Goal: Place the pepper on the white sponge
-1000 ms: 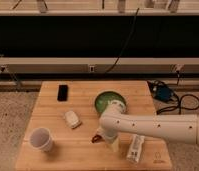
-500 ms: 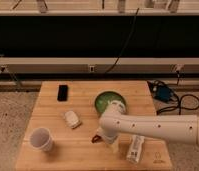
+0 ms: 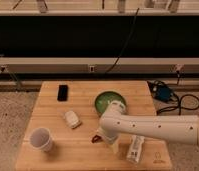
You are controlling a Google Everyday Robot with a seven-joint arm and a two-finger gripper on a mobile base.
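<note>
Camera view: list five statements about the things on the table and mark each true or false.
1. The pepper lies on the sponge. False: it is right of the sponge, apart from it, by the gripper.
2. The phone lies on the far left part of the table. True.
3. The cup stands right of the bowl. False: it stands at the front left.
4. The gripper is in front of the bowl, next to the pepper. True.
5. The bottle stands upright. False: it lies on its side at the front right.
</note>
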